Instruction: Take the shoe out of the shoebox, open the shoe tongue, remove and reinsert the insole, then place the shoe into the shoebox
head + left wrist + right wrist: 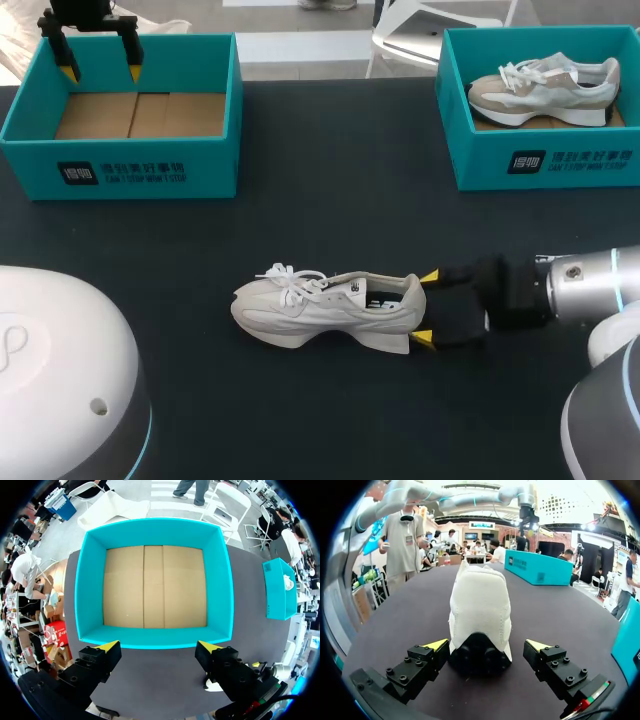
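1. Our right gripper (425, 308) sits low over the dark table (330, 200) at the near right. Its fingers are spread wide and grasp nothing.
2. The heel of the white sneaker (325, 308) lies between that gripper's two yellow tips. In the right wrist view one tip is just beside the heel and the other stands apart from it, so we see no grip from both sides.
3. We see the sneaker standing upright on its sole near the middle of the table. Its toe points toward our left side and its heel toward the right gripper. Its white laces (285, 278) lie loose over the upper, and the collar opening looks dark inside.
4. Farther back on our left stands the left shoebox (120, 170), teal-walled and upright. Nothing lies on its bare cardboard floor (140, 115).
5. Our left gripper (100, 70) hangs above that box's far side, well apart from the sneaker. Its fingers are wide open and empty, and in the left wrist view the box lies just ahead of them.
6. At the far right is the right shoebox (545, 165), also teal. It holds a second sneaker (545, 88) in beige and white, lying with its toe toward the middle of the table.
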Controlling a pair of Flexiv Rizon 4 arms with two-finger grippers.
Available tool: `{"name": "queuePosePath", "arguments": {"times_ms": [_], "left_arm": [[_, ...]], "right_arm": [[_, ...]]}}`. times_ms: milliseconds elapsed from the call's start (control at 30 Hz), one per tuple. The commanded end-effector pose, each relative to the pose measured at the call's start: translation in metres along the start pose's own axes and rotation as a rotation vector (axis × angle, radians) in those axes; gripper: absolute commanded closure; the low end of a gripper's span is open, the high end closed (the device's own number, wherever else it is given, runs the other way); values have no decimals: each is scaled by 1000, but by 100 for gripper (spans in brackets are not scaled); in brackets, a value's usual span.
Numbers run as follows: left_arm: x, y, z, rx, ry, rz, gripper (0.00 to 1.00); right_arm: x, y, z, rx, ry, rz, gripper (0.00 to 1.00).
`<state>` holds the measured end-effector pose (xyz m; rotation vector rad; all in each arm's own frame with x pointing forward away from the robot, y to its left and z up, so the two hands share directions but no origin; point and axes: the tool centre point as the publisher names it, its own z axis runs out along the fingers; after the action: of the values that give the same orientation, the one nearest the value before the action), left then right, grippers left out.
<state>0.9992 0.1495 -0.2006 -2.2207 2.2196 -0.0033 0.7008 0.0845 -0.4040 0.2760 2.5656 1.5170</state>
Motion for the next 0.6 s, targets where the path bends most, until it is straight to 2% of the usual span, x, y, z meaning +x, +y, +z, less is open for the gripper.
{"name": "queuePosePath", "arguments": {"times_ms": [33,367,600], "left_arm": [[0,0,0,-1,0,0,0],[0,0,0,-1,0,0,0],[0,0,0,-1,0,0,0]], "right_arm": [[0,0,18,-18,0,2,0],[5,4,43,-70,27,7,0],[8,-3,53,-75,43,24,0]]}}
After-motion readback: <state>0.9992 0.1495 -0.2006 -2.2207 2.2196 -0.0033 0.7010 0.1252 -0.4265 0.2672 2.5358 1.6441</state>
